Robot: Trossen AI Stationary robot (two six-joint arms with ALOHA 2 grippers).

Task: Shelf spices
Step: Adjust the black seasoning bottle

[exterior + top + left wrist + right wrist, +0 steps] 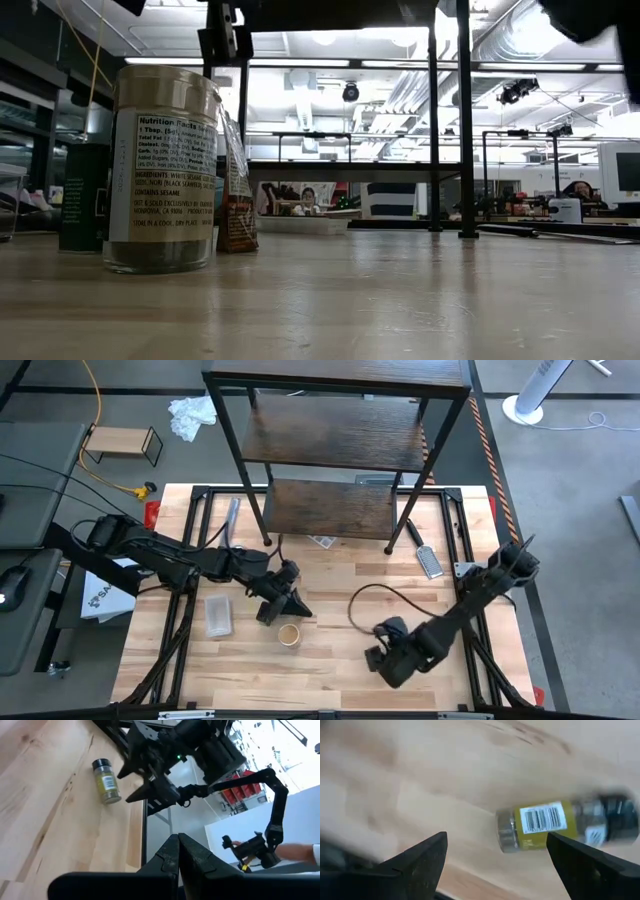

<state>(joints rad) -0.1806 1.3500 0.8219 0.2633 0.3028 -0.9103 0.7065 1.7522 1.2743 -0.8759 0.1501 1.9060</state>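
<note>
right gripper (495, 852) fingers spread, jar (555, 826) lying beyond them | left gripper (178, 851) fingers pressed together | risk judged: round jar rolled away if nudged

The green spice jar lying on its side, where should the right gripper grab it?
Across the labelled middle of the green spice jar, coming down from above: it lies flat, round sides exposed, and the open right gripper hangs above it.
</note>
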